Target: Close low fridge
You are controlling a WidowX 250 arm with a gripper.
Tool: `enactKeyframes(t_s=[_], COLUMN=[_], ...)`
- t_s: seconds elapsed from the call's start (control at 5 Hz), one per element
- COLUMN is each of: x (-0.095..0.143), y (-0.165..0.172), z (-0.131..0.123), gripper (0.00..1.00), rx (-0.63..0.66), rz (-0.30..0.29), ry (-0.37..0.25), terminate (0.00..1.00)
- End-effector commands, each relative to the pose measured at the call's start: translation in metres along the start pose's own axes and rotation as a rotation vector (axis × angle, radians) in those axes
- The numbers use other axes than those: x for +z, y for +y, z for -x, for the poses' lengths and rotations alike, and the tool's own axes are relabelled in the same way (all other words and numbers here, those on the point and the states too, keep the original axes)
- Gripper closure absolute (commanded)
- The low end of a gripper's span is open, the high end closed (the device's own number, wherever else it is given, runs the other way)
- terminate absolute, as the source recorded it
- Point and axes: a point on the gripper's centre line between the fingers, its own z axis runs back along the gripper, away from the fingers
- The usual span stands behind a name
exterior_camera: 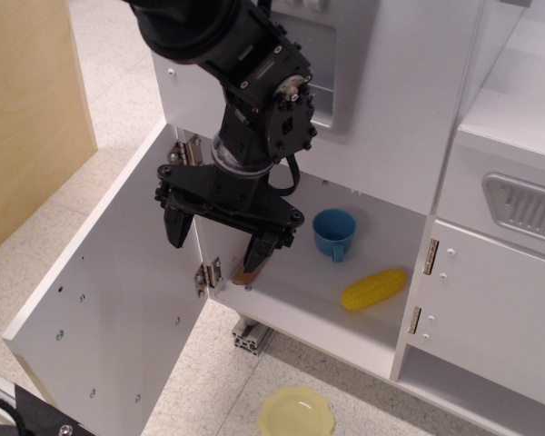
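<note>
- speckled pale floor [100, 118] runs under everything, with a light wooden panel [23, 109] standing at the far left.
- white toy kitchen [418, 118] fills the right and far side of the scene; a cabinet door with a grey vent [522, 204] sits at its right edge.
- low fridge [345, 272] is the open compartment at the bottom of the kitchen, and its big flat door [109, 309] is swung wide out to the near left, hanging on silver hinges [207, 272].
- black robot arm [245, 64] reaches down from the top, in front of the hinge side of the opening.
- gripper [220, 238] hangs just beside the hinged edge of the door with its two fingers spread well apart, holding nothing; whether a fingertip touches the door cannot be told.
- yellow plate [295, 413] lies on the floor, near and below the fridge.
- blue cup [334, 233] stands upright inside the fridge, toward the back.
- yellow corn cob [374, 288] lies on the fridge floor, just right of the cup and nearer.
- small brownish item [245, 274] lies at the left front of the fridge floor, partly hidden by a finger.
</note>
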Motion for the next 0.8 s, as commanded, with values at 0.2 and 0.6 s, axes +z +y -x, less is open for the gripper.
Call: enactKeyframes(t_s=[0.2,0.6], x=[0.004,0.007], y=[0.026,0.097], z=[0.002,-0.006], gripper=[0.0,0.0], rx=[-0.028,-0.06], rz=[-0.023,-0.005], ry=[0.006,-0.052], terminate=[0.0,0.0])
